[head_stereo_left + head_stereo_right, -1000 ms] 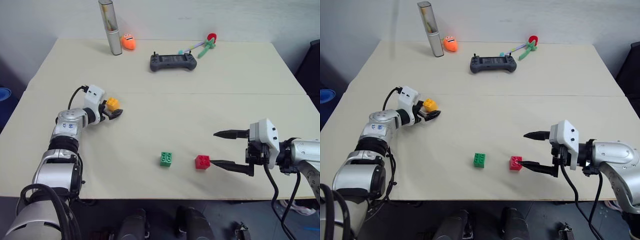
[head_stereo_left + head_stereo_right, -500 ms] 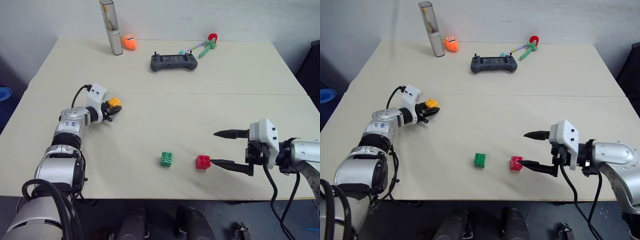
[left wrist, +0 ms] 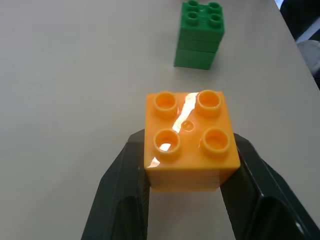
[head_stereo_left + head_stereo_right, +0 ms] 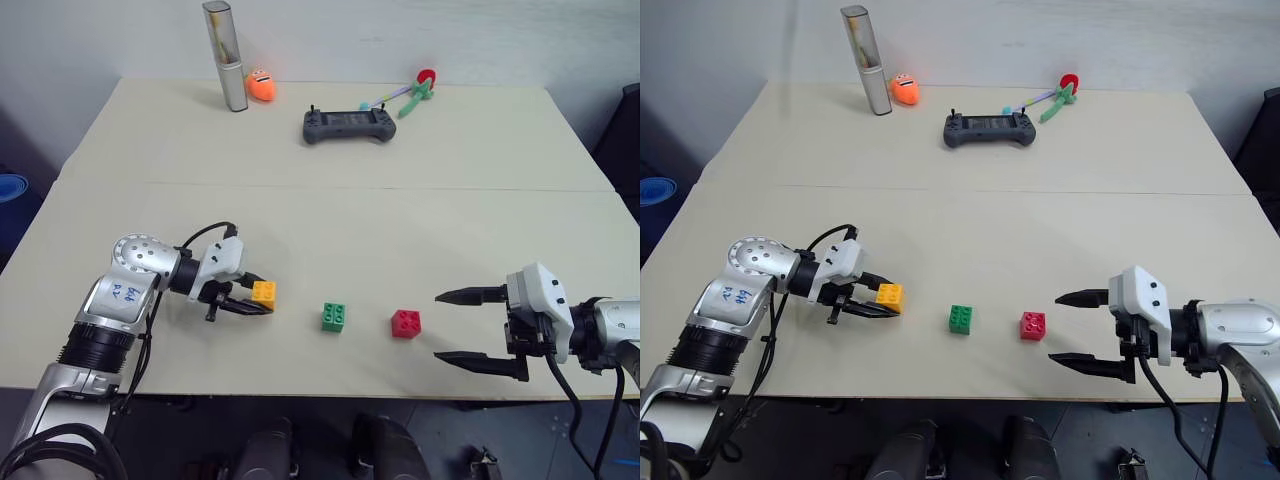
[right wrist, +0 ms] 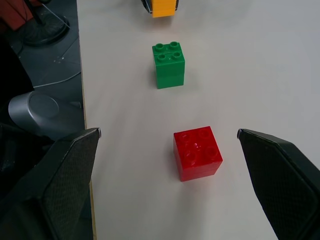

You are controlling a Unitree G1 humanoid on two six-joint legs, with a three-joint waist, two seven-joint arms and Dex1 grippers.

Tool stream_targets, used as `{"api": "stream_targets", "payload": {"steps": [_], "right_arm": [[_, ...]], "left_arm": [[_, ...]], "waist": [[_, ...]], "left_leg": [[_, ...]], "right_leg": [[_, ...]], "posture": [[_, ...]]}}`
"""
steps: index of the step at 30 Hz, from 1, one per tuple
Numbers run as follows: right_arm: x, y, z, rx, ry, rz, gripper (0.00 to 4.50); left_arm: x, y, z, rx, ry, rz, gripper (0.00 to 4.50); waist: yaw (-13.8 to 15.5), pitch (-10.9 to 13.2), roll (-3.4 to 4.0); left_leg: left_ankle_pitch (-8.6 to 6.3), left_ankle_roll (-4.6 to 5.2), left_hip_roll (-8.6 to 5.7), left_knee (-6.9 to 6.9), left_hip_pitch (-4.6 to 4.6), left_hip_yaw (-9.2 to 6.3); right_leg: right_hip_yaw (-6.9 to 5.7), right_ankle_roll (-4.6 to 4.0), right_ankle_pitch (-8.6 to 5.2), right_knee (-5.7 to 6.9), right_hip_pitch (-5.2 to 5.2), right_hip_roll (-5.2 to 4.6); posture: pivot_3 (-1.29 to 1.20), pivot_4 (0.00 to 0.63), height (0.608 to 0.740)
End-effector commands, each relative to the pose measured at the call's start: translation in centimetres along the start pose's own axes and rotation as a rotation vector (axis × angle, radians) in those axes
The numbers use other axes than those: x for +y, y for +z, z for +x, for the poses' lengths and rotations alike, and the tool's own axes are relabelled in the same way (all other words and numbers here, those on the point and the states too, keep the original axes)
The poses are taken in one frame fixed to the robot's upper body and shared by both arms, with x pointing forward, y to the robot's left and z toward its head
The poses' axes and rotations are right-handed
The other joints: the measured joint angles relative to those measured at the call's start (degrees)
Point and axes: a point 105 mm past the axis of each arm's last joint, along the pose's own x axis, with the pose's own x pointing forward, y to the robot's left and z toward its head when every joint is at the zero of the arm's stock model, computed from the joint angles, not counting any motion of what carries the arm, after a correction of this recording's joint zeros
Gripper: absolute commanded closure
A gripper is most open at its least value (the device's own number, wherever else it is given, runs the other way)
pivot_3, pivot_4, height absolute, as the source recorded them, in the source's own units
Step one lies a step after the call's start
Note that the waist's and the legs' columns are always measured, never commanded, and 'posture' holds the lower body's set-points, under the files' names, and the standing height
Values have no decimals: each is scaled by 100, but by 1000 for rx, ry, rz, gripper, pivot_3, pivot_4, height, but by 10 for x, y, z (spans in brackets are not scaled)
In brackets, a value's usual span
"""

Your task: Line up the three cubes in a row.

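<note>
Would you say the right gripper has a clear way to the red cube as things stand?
Probably yes: the right gripper is open and points toward the red cube, with bare table between them; the green cube sits beyond it.

The left arm (image 4: 128, 292) has small blue handwriting on its silver casing; it looks like digits, but I can't make them out.

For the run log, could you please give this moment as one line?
left gripper: shut on yellow-orange cube | right gripper: open | green cube, red cube: on table
</note>
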Motion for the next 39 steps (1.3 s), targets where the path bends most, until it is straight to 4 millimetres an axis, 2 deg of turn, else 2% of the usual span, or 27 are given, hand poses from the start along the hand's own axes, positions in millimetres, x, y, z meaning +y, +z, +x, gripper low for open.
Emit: {"api": "stream_targets", "payload": {"steps": [1, 20, 22, 26, 30, 34, 39], "right_arm": [[5, 8, -3, 3, 11, -53, 0], [5, 5, 0, 0, -7, -61, 0], [5, 4, 0, 7, -5, -59, 0], [5, -2, -3, 33, -3, -59, 0], [-1, -4, -9, 44, -17, -57, 0], [-11, -7, -22, 68, -52, -53, 0], [-22, -9, -50, 110, -84, -43, 0]], "left_arm": [[-3, -2, 6, 34, -20, 59, 2978], [-3, -19, 8, 29, -22, 32, 2978], [-4, -21, 8, 26, -26, 18, 2256], [-7, -21, 2, 24, -29, 3, 1171], [-13, -19, -18, 33, -7, -9, 47], [-26, -14, -48, 47, 25, -50, 14], [-42, -2, -110, 95, 147, -143, 14]], "waist": [[-10, 0, 0], [-24, 0, 0], [-24, 0, 0], [-23, 0, 0], [-34, 0, 0], [-68, 1, 2], [-67, 3, 5]], "left_leg": [[-1, 0, 0, 0, -2, 0], [-1, 3, 1, -1, -5, 0], [-1, 3, 1, -1, -5, 0], [-1, 3, 1, -1, -5, 0], [-1, 3, 2, -1, -4, 0], [-2, 1, 6, -4, -5, 0], [-4, -1, 8, -5, -4, -1]], "right_leg": [[-1, 0, 0, 1, 0, 0], [-6, 0, 0, 14, 0, 6], [-7, 0, 0, 14, 0, 5], [-7, 0, 0, 13, 0, 6], [-6, 0, 0, 14, 0, 6], [-6, -2, -1, 13, -3, 7], [-2, -3, -2, -2, -4, 5]], "posture": [[0, 150, 740], [0, 150, 740], [0, 150, 740], [0, 150, 740], [0, 150, 740], [0, 150, 740], [0, 150, 740]]}}
